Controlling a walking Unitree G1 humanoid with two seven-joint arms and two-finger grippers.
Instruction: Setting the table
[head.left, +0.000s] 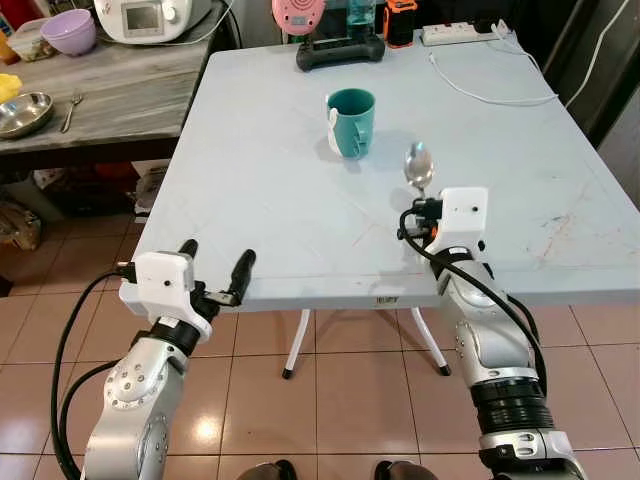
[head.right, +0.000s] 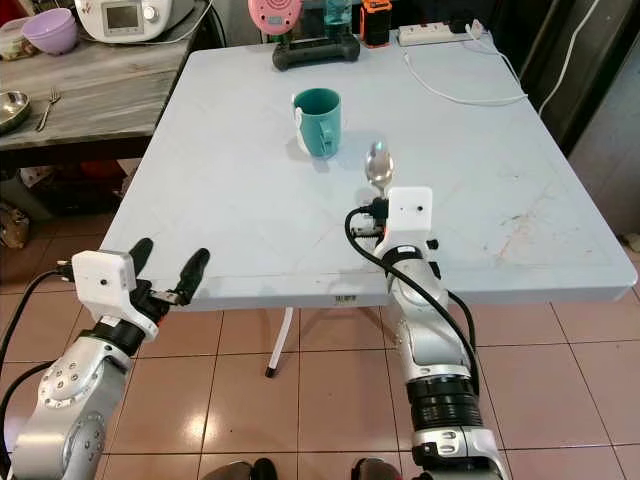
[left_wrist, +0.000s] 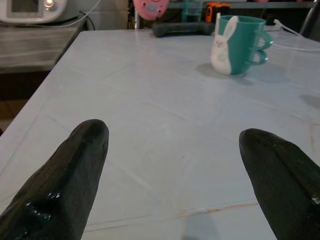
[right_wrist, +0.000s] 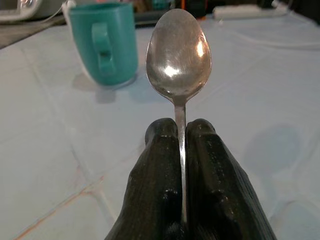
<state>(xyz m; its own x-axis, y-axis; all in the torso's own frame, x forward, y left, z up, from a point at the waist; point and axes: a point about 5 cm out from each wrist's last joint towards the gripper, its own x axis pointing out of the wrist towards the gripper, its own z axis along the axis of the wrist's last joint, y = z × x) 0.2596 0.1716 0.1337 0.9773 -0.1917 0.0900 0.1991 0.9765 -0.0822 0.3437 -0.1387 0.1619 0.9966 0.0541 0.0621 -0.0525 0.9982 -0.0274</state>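
Spoon (right_wrist: 179, 55): metal, held by its handle between the two black fingers (right_wrist: 157, 175) of the right gripper (right_wrist: 180, 131), which are pressed together on it; bowl forward, raised above the table (head.left: 280, 180), just this side of the mug.

Mug (head.left: 351, 122): teal, upright near the table's middle, white rabbit figure on its side, handle toward the robot.

Right gripper, head view (head.left: 420, 195): over the table's near half, right of centre, silver arm rising from below the near edge.

Left gripper (head.left: 215, 258): at the table's near left corner, fingers (left_wrist: 70, 175) spread wide apart with nothing between them, pointing across the tabletop toward the mug.

Table: pale grey-white, square, on white folding legs, standing on a reddish tiled floor (head.left: 340, 400).

Far edge of table: dark handled object (head.left: 340, 51), pink round item (head.left: 297, 14), white power strip (head.left: 462, 33) with a white cable (head.left: 490, 92) trailing over the surface.

Side counter (head.left: 110, 95), left: grey wood grain; carries a purple bowl (head.left: 68, 30), a steel bowl (head.left: 22, 112), a fork (head.left: 71, 110) and a white appliance (head.left: 150, 17).
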